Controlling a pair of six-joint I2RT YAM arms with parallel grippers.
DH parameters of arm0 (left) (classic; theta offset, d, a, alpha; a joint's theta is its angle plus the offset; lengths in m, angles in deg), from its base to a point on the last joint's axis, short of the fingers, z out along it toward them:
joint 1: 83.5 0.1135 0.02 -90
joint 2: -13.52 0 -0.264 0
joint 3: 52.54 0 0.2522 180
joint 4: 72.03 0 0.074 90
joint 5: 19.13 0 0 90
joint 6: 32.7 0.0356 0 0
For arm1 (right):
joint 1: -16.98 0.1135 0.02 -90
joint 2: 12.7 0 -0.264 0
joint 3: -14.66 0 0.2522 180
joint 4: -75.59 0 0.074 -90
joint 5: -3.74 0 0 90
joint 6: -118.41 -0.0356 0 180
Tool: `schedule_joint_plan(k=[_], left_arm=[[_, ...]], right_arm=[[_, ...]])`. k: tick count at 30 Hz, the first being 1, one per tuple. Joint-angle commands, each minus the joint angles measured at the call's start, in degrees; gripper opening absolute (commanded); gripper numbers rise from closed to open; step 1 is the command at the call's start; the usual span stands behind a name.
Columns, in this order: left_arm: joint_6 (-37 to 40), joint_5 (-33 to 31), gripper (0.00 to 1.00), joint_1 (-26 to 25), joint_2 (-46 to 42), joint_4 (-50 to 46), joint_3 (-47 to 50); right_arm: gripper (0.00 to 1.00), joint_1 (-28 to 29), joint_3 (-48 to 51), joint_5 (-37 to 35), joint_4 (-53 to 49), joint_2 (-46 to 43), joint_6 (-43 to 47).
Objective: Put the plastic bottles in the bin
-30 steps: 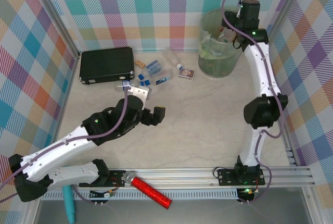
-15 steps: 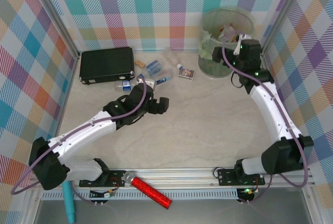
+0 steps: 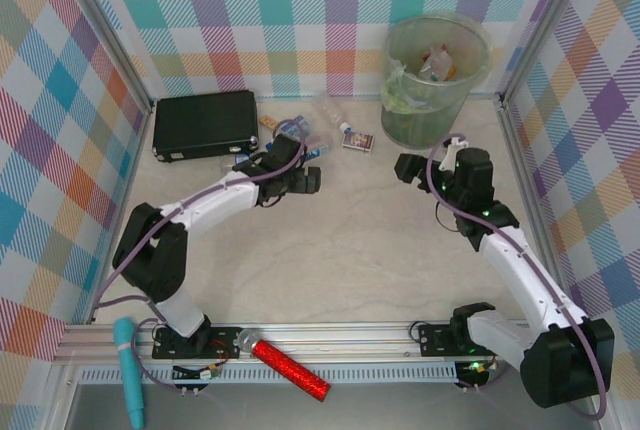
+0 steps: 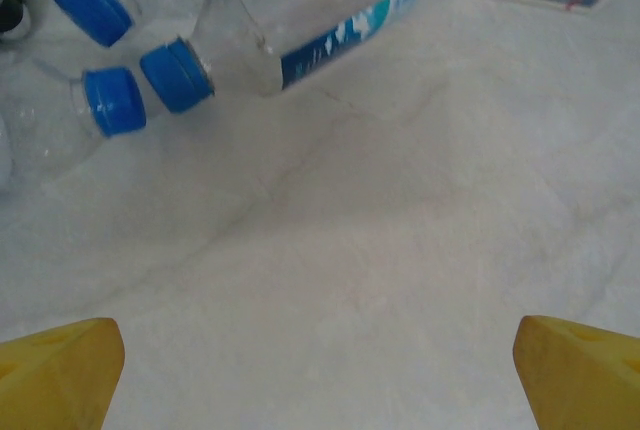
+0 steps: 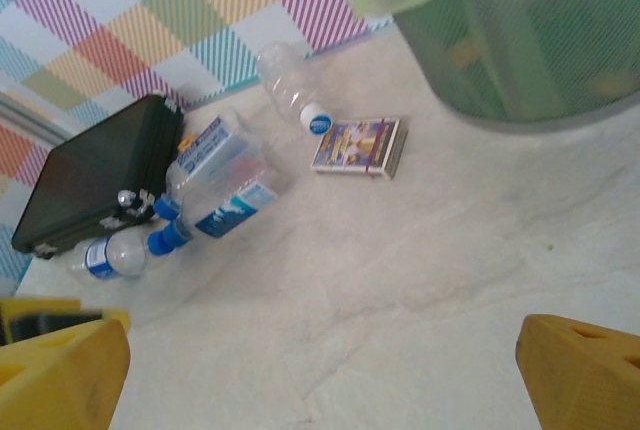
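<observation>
Several clear plastic bottles (image 3: 296,133) with blue caps and labels lie in a cluster at the back of the table, beside the black case. Up close, one labelled bottle (image 4: 300,20) lies on its side just beyond my left gripper (image 4: 320,375), which is open with bare table between its yellow fingertips (image 4: 60,370). From above, the left gripper (image 3: 300,168) sits just in front of the cluster. The bin (image 3: 435,85) stands at the back right with bottles inside. My right gripper (image 3: 418,162) hangs open in front of the bin (image 5: 520,40), holding nothing, facing the bottles (image 5: 225,200).
A flat black case (image 3: 205,122) lies at the back left. A small printed box (image 3: 358,140) rests between the bottles and the bin. A red glittery cylinder (image 3: 290,368) and a teal tool (image 3: 130,375) lie by the near rail. Checked walls close three sides.
The right arm came down from over the bin to hang in front of it, its jaws opening wide. The left arm stretched back toward the bottle cluster.
</observation>
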Motion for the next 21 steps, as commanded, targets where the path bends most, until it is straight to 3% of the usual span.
schedule_joint_plan(k=[1,10,21], left_arm=[[2.79,2.5,1.0,1.86,4.16,1.4,-5.73],[8.32,3.04,0.99,4.64,17.36,-2.25,-21.09],[10.65,2.69,1.0,6.41,30.0,-6.89,-33.13]], right_arm=[[0.99,0.58,4.47,4.81,8.72,-1.52,-2.67],[0.99,1.46,15.66,6.43,21.08,-1.68,-6.45],[0.99,3.06,16.44,8.89,22.05,-3.22,-8.5]])
